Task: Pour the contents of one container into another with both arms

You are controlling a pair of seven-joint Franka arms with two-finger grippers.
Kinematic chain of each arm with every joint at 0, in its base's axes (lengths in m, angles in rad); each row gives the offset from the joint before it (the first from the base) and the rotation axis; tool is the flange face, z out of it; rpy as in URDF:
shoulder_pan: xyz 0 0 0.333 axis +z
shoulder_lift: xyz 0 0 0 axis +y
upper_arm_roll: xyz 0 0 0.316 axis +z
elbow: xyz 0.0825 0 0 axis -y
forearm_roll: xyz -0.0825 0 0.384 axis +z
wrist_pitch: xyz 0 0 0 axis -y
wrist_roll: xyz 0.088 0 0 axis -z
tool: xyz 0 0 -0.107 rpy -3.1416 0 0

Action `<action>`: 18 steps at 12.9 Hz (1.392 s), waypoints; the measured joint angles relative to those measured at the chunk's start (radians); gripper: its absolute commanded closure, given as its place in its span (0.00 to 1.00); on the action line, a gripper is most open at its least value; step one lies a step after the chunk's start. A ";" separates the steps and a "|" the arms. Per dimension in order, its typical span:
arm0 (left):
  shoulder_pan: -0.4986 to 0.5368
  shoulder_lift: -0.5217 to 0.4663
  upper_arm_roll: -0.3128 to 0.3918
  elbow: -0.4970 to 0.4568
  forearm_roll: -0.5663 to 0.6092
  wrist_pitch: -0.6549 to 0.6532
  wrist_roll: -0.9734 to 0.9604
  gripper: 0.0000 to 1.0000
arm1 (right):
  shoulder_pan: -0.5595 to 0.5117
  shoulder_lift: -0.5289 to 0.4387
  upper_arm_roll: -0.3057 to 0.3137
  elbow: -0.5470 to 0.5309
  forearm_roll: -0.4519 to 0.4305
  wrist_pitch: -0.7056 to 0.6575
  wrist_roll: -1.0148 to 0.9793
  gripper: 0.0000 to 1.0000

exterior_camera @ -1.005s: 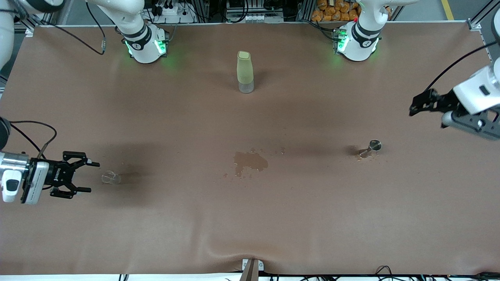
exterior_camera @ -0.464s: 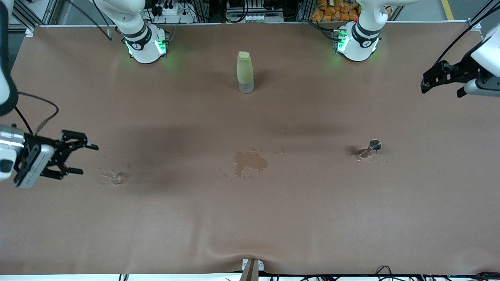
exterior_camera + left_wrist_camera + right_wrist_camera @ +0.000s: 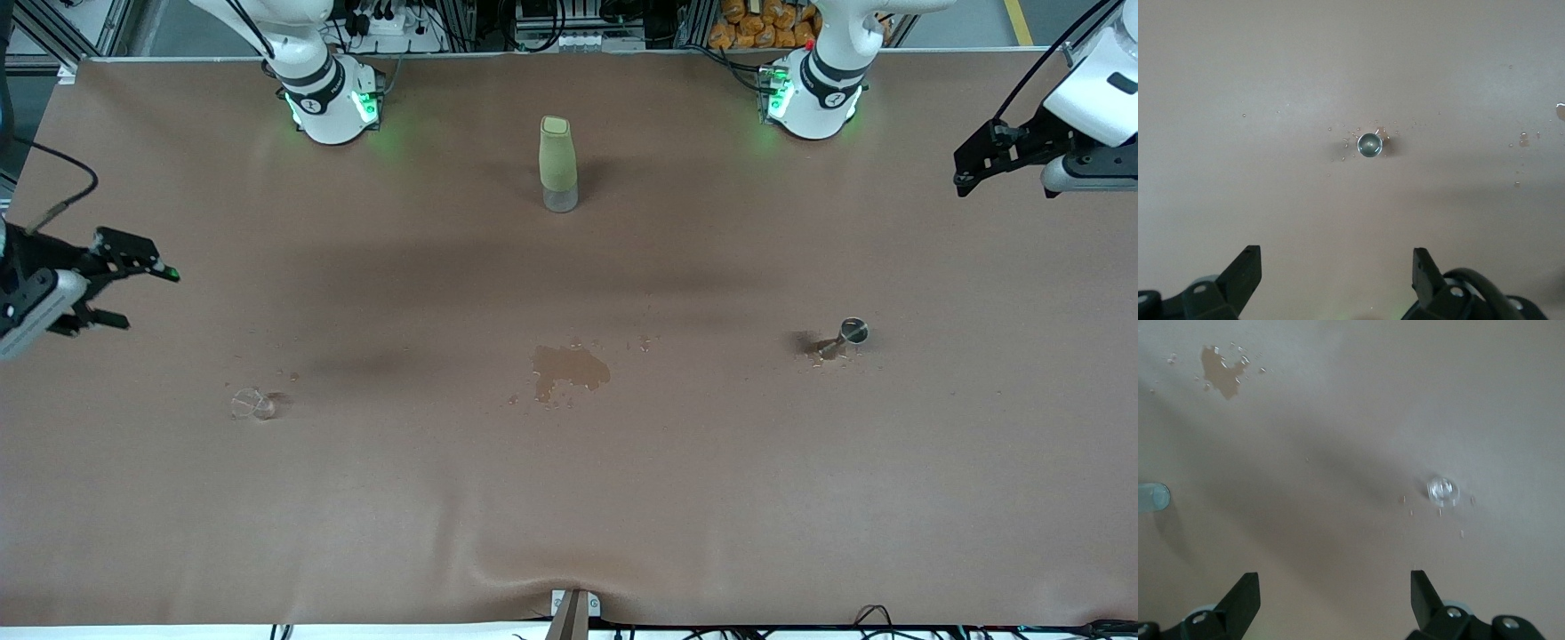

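Brown table [image 3: 711, 498] with spill [image 3: 569, 369], glass cup [image 3: 252, 404], steel jigger [image 3: 845, 337], both end effectors [image 3: 133, 289] [image 3: 969, 173] spread, empty, no readable writing

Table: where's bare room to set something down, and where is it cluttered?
The wide strip of table nearer the front camera than the spill is bare. So is the stretch between the bottle and the spill. Wet spots: the puddle mid-table, droplets around the glass cup and the jigger. Both claws, left and right, hang open over the table ends.
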 measured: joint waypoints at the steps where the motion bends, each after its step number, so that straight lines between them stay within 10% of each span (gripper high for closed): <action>1: 0.000 0.000 0.001 0.000 -0.006 0.000 -0.005 0.00 | 0.027 -0.021 -0.021 0.000 -0.031 -0.011 0.061 0.00; 10: 0.000 0.005 0.020 -0.002 -0.061 -0.015 -0.091 0.00 | 0.091 -0.169 -0.039 -0.001 -0.196 -0.115 0.735 0.00; 18: -0.015 0.005 0.028 -0.002 -0.062 -0.019 -0.138 0.00 | 0.118 -0.221 -0.038 -0.011 -0.213 -0.138 0.801 0.00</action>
